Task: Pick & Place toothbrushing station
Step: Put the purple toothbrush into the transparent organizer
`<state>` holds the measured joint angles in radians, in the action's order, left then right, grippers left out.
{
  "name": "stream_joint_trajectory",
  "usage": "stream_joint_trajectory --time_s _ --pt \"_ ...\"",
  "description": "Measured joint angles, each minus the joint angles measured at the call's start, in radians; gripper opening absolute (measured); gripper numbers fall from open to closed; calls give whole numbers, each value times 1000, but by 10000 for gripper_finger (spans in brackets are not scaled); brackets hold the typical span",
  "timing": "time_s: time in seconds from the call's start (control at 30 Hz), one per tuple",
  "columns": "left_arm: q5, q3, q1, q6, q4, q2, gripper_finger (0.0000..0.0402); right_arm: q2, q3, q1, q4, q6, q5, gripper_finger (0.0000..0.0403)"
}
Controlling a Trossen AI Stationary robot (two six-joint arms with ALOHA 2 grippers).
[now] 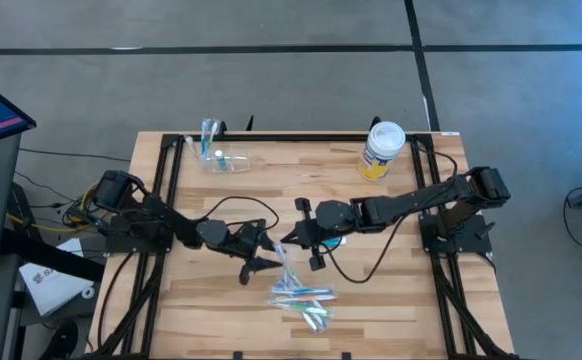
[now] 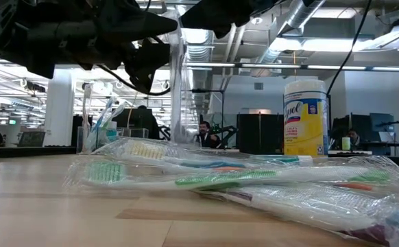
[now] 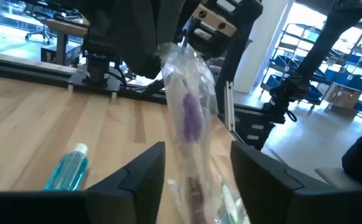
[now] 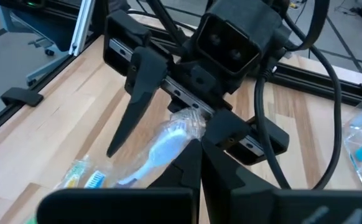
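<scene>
My right hand (image 1: 293,240) is clenched on the top end of a wrapped toothbrush (image 3: 190,118), holding it up over the middle of the worktop (image 1: 221,310). The toothbrush hangs from this grip in its clear wrapper, long axis close to upright, purple brush head near the top and the handle pointing down toward the worktop.

My left hand (image 1: 261,257) sits just beside the right one, lower on the same wrapper. Its two fingers (image 3: 137,177) stand apart on either side of the wrapped toothbrush; I cannot tell whether they touch it.

Below both hands, near the front edge, a pile of wrapped toothbrushes (image 1: 301,298) lies flat, long axes running roughly across the worktop. A small blue bottle (image 3: 68,171) lies on the wood under my right hand. A clear cup with toothbrushes (image 1: 211,145) stands at the far left corner, and a white-lidded wipes canister (image 1: 382,150) at the far right.
</scene>
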<state>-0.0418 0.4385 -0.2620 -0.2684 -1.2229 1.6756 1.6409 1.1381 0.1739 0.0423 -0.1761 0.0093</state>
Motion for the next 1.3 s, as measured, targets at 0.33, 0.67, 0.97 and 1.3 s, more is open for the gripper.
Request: stream_joint_trajectory --time_s 0.33,0.67,0.97,1.3 --pt "-41 0 15 1 -6 0 31 0 0 0 10 -8 0 0" --pt "-58 0 15 2 -6 0 7 0 0 0 0 -26 25 1" --pt "-64 -26 17 1 17 -22 6 -19 0 -15 -12 -26 34 48" --pt "-170 -129 46 26 188 -285 5 -59 0 -48 -37 0 74 55"
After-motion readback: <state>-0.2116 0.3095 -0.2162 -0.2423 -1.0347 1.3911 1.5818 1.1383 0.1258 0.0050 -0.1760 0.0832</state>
